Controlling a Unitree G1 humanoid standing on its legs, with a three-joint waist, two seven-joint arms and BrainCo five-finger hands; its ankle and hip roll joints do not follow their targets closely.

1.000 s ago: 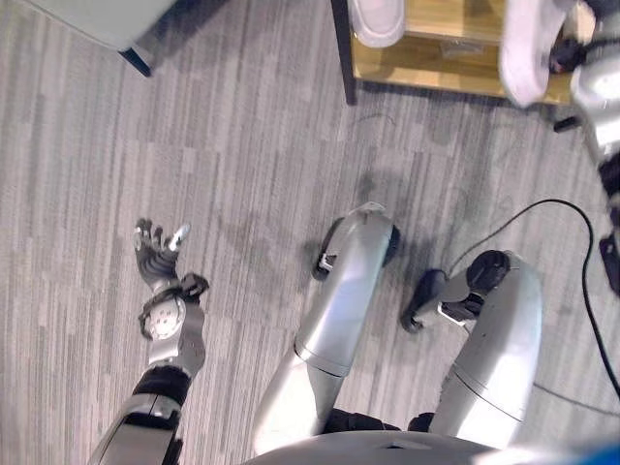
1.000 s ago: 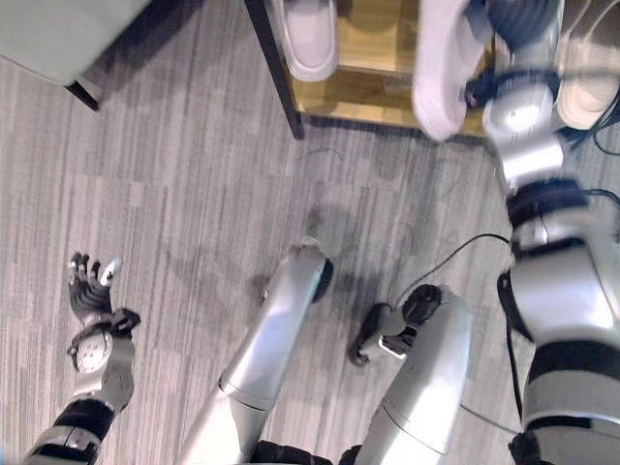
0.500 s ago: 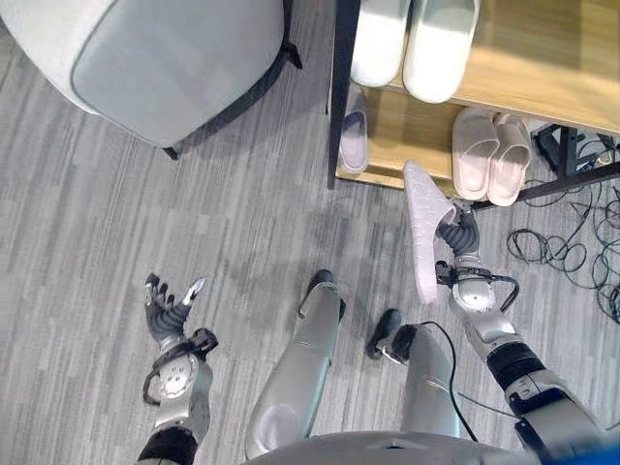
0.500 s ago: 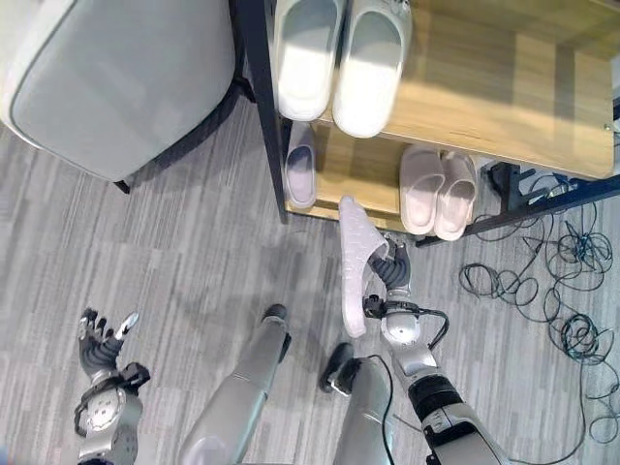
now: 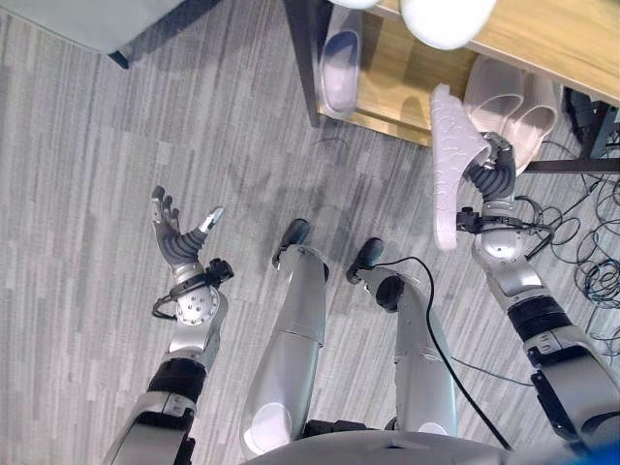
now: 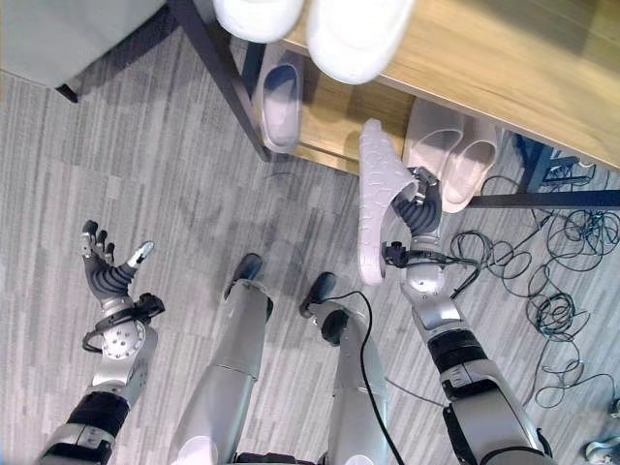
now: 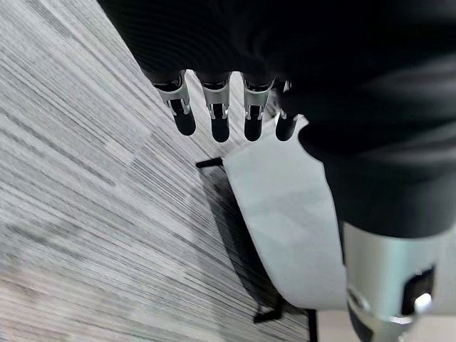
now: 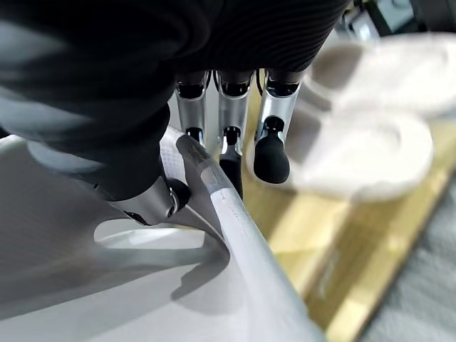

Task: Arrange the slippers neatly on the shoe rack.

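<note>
The floor (image 5: 116, 165) is covered by grey carpet marked with fine streaks running in alternating patches. A light grey upholstered piece of furniture (image 6: 68, 29) on dark legs is seen at the upper left corner, its shadow cast onto the carpet beside it. A tangle of black cables (image 6: 552, 300) is spread over the floor at the right, near a dark metal bar (image 6: 542, 201). Even, soft light is thrown across the room, and only faint shadows are left on the carpet.

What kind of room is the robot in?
Probably a home entryway or a lab mock-up of one: a wooden shoe rack with a black frame holding pale slippers, grey striped carpet, and loose black cables.
</note>
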